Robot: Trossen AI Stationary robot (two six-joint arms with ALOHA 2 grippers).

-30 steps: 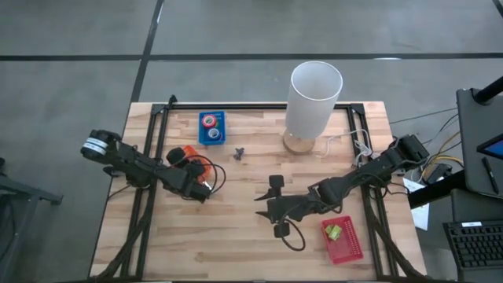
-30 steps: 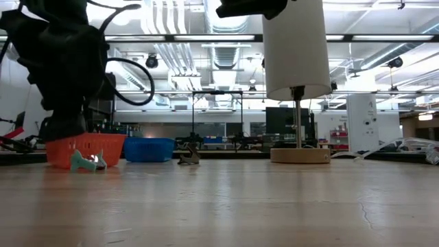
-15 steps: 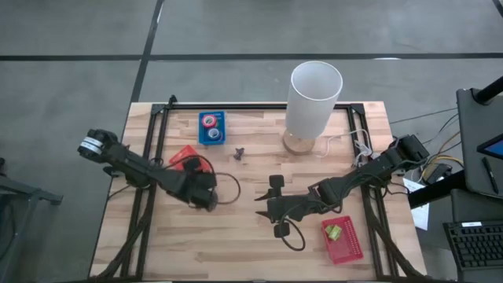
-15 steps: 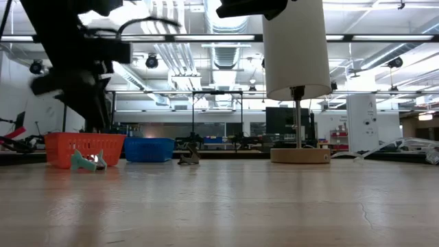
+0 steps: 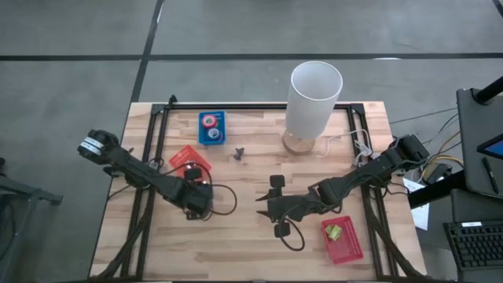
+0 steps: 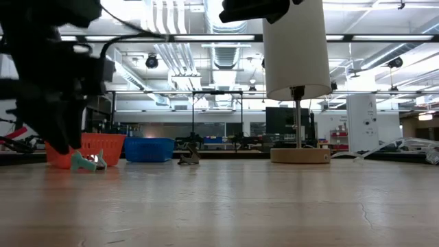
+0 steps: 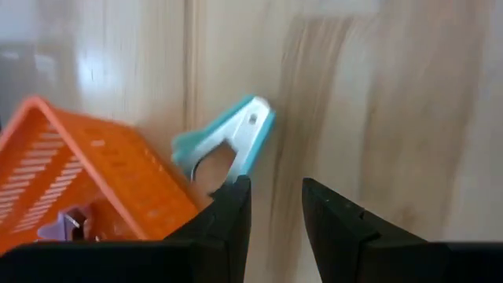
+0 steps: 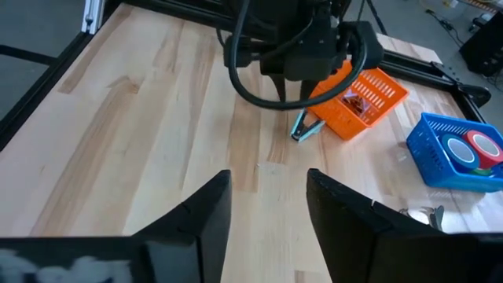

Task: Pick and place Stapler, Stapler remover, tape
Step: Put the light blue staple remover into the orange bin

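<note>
Two dark jointed arms trailing looped black cables (the left arm point(image 5: 130, 163) carries a pale ring)

- Even, bright light from ceiling strips point(image 6: 206, 38).
- Soft shadows on the table point(image 5: 251, 236).
- Left wrist view smeared by motion blur.

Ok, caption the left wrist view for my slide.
Left gripper, open and empty, above the table beside a teal staple remover lying against an orange basket.
</note>
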